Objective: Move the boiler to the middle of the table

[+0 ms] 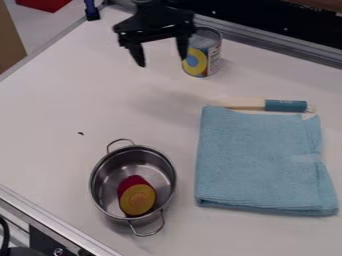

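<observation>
The gripper (162,59) hangs over the far part of the table, its two fingers spread apart with nothing between them. Its right finger overlaps the left side of a can. The boiler seems to be the round steel pot (107,201) with two wire handles, standing upright near the table's front left. Inside the pot lies a red object with a yellow-orange round end (137,199). The gripper is well above and beyond the pot, apart from it.
A can (206,52) with a yellow and blue label stands at the back. A folded blue cloth (263,160) lies at the right, with a teal-and-cream handled item (286,105) along its far edge. Metal rails border the white table (60,100).
</observation>
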Robot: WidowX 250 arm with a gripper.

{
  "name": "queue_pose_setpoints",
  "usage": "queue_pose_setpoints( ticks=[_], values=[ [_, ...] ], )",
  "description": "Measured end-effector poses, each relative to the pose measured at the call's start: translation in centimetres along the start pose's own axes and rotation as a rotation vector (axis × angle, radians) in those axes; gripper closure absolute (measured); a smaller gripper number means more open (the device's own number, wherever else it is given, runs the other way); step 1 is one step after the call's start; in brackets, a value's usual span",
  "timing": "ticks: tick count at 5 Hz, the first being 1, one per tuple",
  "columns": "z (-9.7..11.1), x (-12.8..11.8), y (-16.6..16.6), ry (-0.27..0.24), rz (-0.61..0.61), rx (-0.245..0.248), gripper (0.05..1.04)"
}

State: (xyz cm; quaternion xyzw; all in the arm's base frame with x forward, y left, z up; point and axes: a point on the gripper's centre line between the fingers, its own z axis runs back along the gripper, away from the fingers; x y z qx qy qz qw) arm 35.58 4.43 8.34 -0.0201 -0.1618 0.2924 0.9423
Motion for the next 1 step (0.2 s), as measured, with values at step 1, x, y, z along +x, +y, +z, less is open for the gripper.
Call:
queue_pose_setpoints(
  ticks=[1],
  values=[
    [-1.19, -1.29, -3.05, 0.024, -0.05, -0.013, 0.087]
  ],
)
